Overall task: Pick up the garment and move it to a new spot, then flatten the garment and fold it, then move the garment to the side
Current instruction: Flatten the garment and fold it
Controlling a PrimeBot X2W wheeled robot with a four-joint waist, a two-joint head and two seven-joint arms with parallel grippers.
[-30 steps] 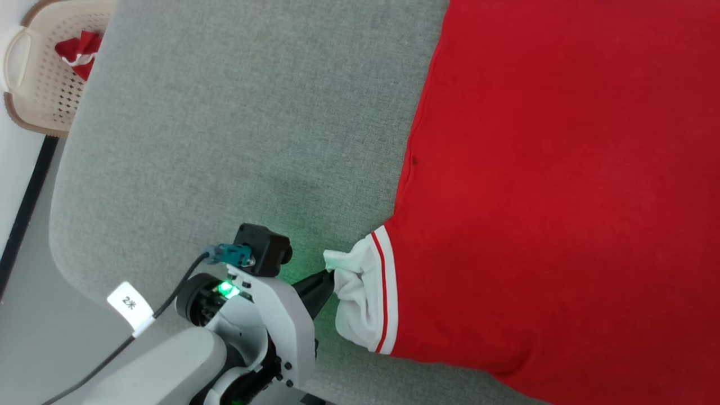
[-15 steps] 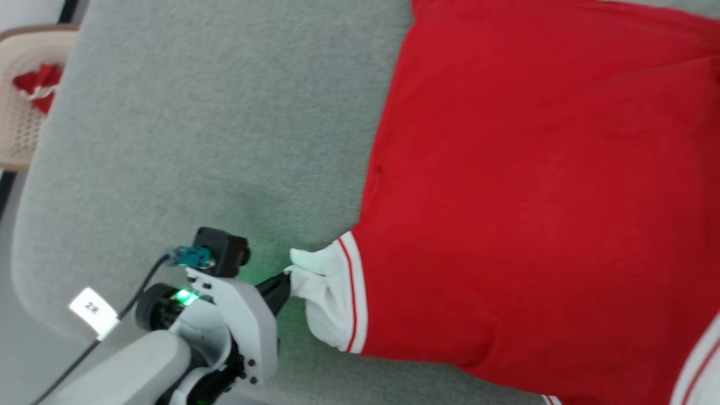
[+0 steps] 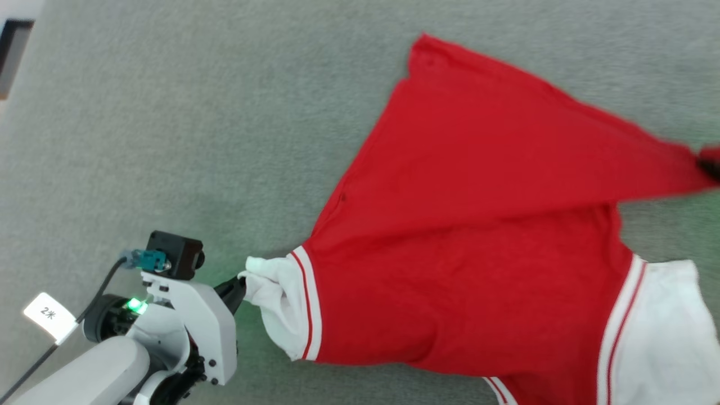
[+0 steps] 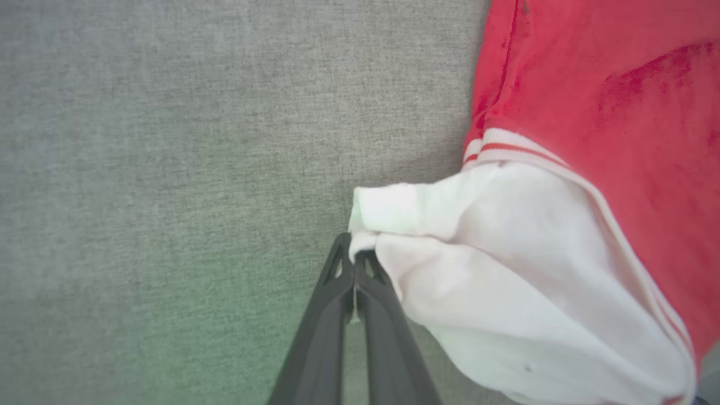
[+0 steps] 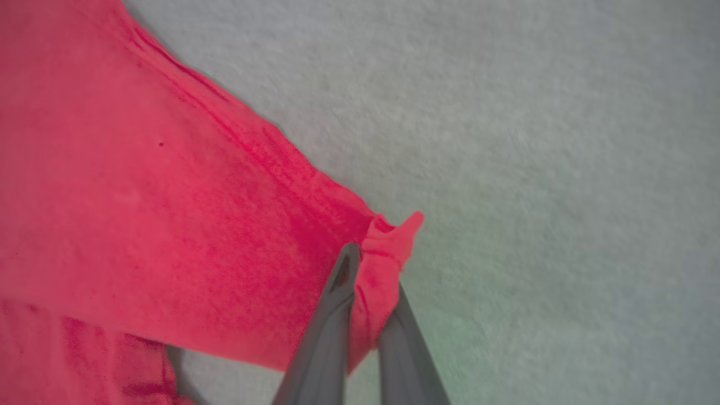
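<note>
The red garment [image 3: 478, 236] lies on the grey surface with its plain side up and white sleeves at both ends. My left gripper [image 3: 241, 285] is shut on the edge of the left white sleeve [image 3: 278, 306]. In the left wrist view the closed fingers [image 4: 337, 292] pinch that sleeve [image 4: 495, 270]. My right gripper [image 3: 710, 169], at the right edge of the head view, is shut on a red corner of the garment [image 5: 388, 242] and holds it pulled out to the right. The other white sleeve [image 3: 658, 332] lies at the lower right. The lettering is hidden.
The grey fabric surface [image 3: 197, 129] runs under everything, with bare room to the left of and beyond the garment. A dark strip [image 3: 14, 53] marks the surface's far left edge.
The camera has swung right: the beige basket has left the view and the garment's right half has come in. Its hem, flat before, is now drawn out toward the right gripper. The left grip is unchanged.
</note>
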